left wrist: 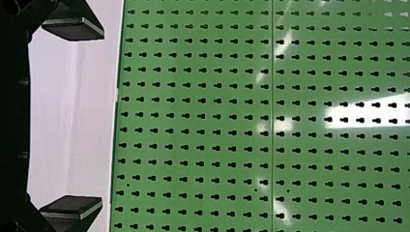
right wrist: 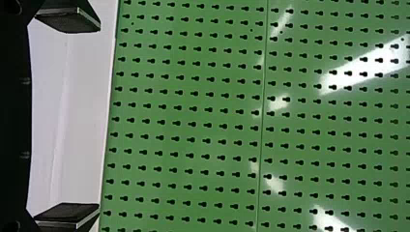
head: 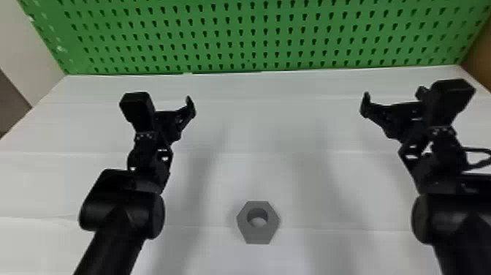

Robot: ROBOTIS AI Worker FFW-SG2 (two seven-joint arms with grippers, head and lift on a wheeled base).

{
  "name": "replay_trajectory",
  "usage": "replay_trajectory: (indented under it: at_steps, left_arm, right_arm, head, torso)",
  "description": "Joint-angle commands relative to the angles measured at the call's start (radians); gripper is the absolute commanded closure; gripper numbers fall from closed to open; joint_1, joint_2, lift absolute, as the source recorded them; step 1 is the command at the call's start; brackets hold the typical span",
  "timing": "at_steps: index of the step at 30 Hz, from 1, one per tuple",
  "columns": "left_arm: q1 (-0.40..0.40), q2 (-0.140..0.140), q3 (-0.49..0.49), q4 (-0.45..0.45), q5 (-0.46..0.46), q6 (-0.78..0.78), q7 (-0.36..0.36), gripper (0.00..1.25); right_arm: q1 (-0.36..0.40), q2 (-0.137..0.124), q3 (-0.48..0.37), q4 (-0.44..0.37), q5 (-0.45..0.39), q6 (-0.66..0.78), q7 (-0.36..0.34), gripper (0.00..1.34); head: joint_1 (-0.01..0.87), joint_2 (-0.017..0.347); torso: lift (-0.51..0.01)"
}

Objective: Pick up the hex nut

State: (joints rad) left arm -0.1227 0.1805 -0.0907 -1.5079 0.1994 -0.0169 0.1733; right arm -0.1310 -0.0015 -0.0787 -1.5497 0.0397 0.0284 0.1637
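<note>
The right pincer (head: 394, 98) gapes wide against white tabletop (right wrist: 70, 121) and green pegboard (right wrist: 193, 116).

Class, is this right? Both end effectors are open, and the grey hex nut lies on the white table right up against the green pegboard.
The place is wrong: the head view shows the grey hex nut on the near part of the white table, well away from the green pegboard.

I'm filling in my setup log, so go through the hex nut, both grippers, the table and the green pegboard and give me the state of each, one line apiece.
Hex nut: lying flat, hole facing up, not gripped.
Left gripper: open, holding nothing.
Right gripper: open, holding nothing.
Table: bearing the nut.
Green pegboard: standing upright behind the table.
</note>
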Motion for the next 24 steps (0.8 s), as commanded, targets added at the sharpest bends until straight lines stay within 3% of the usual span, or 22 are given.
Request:
replay_trajectory:
  at_steps: [1, 18, 24]
  left_arm:
    - [0.0, 0.001, 0.0, 0.0, 0.0, 0.0, 0.0, 0.08]
    - [0.0, 0.001, 0.002, 0.0, 0.002, 0.0, 0.0, 0.08]
    - [0.0, 0.001, 0.002, 0.0, 0.002, 0.0, 0.0, 0.08]
  right_arm:
    - [0.001, 0.002, 0.003, -0.001, 0.0, 0.004, 0.0, 0.0]
    - [0.007, 0.002, 0.011, -0.01, 0.0, 0.036, 0.0, 0.0]
    - [0.01, 0.002, 0.03, -0.089, 0.022, 0.142, 0.0, 0.0]
  head:
    - [0.785, 0.149]
    - [0.785, 0.149]
    - [0.785, 0.149]
  torso:
    - [-0.081]
    - [-0.081]
    - [-0.081]
